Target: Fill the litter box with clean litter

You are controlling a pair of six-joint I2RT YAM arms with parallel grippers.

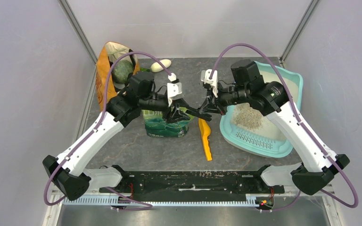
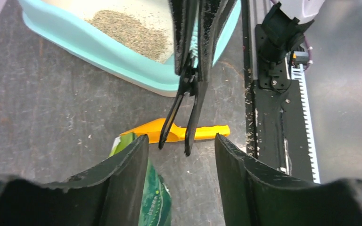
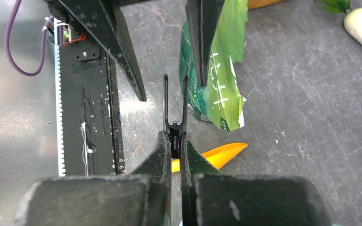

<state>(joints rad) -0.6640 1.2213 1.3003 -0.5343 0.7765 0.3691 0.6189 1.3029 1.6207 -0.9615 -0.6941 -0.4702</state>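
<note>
The pale-turquoise litter box (image 1: 293,80) lies at the right, with a patch of grey-beige litter (image 1: 247,115) on its floor; both show in the left wrist view (image 2: 99,56) (image 2: 132,30). My right gripper (image 1: 207,107) (image 3: 176,137) is shut on a small black clip (image 3: 175,127) whose two thin prongs (image 2: 188,99) point toward the left arm. My left gripper (image 1: 181,110) (image 2: 181,139) is open, and the prong tips sit between its fingers, above the table. The green printed bag (image 1: 162,125) stands just under the left gripper.
An orange scoop (image 1: 206,139) lies on the table between the green bag and the litter box. An orange-tan cloth bag (image 1: 106,70) holding a green round thing stands at the back left, with a white object (image 1: 161,66) beside it. A black rail (image 1: 184,181) runs along the near edge.
</note>
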